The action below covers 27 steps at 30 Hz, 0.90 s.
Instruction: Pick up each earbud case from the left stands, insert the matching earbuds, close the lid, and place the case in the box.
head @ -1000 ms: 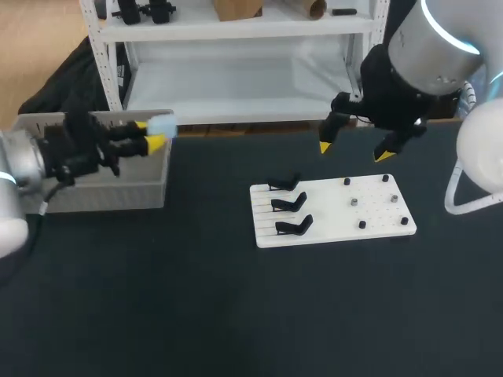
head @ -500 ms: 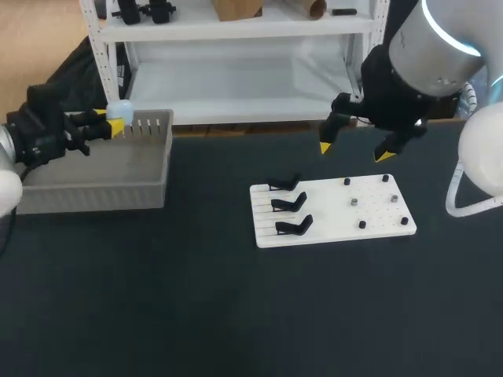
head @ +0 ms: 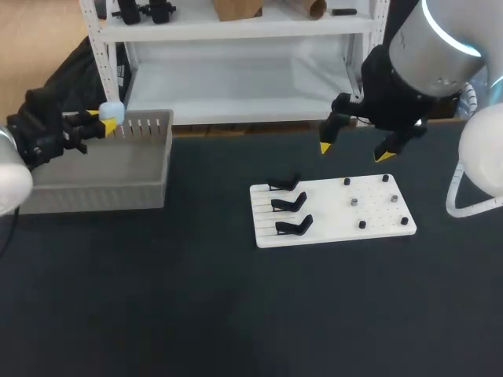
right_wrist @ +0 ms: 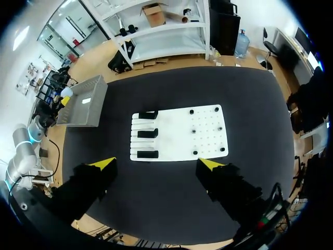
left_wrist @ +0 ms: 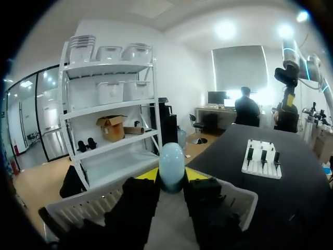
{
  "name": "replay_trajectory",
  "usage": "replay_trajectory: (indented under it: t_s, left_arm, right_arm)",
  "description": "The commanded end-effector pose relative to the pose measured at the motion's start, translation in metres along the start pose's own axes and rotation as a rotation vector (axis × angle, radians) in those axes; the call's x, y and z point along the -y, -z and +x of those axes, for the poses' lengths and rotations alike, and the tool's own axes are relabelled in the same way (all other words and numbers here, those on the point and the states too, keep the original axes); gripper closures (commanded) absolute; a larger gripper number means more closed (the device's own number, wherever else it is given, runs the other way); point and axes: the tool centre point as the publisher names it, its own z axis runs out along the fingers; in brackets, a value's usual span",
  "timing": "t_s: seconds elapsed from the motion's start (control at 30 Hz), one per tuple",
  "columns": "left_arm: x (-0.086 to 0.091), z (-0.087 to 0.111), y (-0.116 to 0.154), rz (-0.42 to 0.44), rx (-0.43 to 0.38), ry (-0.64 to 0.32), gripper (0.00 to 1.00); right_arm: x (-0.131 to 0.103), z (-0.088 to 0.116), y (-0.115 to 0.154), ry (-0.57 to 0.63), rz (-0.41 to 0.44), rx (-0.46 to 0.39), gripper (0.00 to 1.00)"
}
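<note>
Same look on both, tbh: the left arm (head: 11,171) and right arm (head: 434,49) are fat rounded silver-white tubes ending in chunky matte-black wrists, the left gripper (head: 107,126) and right gripper (head: 354,153) have black fingers with yellow tips, and the right arm sports a thin light-blue ring (head: 449,38) plus a white looped cable (head: 449,203).

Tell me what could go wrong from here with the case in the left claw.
1. The left claw pinches the pale blue case only at its lower end, most of it past the tips; it might slip or tilt.
2. In the head view the case hangs near the far wall of the grey box, so a release may hit the rim or fall outside.
</note>
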Motion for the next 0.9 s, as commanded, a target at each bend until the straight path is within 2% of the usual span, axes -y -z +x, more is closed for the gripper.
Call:
replay_trajectory:
  t_s: [0.03, 0.07, 0.1, 0.13, 0.47, 0.9]
  left_arm:
    - [0.0, -0.003, -0.003, 0.016, -0.036, -0.02, 0.9]
    - [0.001, -0.003, -0.003, 0.017, -0.04, -0.025, 0.63]
    - [0.003, -0.004, -0.003, 0.017, -0.046, -0.032, 0.04]
    - [0.004, -0.004, -0.002, 0.019, -0.049, -0.04, 0.0]
    - [0.017, -0.015, 0.008, 0.018, -0.03, -0.064, 0.0]
    - [0.017, -0.015, 0.008, 0.018, -0.03, -0.064, 0.0]
  right_arm:
    - [0.001, 0.003, 0.001, -0.002, 0.001, 0.01, 0.0]
    - [0.001, 0.003, 0.001, -0.002, 0.001, 0.01, 0.0]
    - [0.001, 0.003, 0.001, -0.002, 0.001, 0.01, 0.0]
    - [0.001, 0.003, 0.001, -0.002, 0.001, 0.01, 0.0]
    - [0.001, 0.003, 0.001, -0.002, 0.001, 0.01, 0.0]
    - [0.001, 0.003, 0.001, -0.002, 0.001, 0.01, 0.0]
